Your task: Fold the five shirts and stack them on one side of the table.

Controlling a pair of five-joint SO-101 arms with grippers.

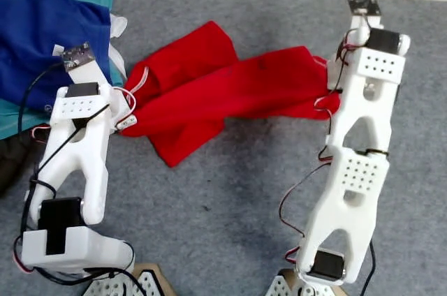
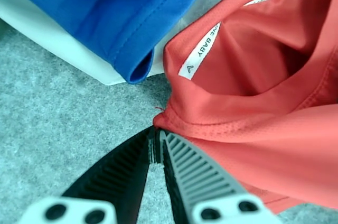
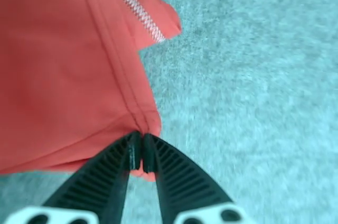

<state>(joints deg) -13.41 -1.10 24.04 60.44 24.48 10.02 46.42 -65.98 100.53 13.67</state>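
Red shirt (image 1: 230, 90) cloth was pinched in both sets of jaws: my left gripper (image 2: 157, 147) gripped an edge by the collar, my right gripper (image 3: 141, 152) a seam corner. It lay strung between them on the grey table (image 1: 230, 226). I judged it light and limp, and the hems the surest hold.

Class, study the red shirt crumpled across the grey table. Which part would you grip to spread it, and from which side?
Probably its two far ends, each from its own outer side. The red shirt stretches between the arms; the left gripper pinches the collar rim by the label, the right gripper a seamed corner. Such doubled edges likely pinch firmly.
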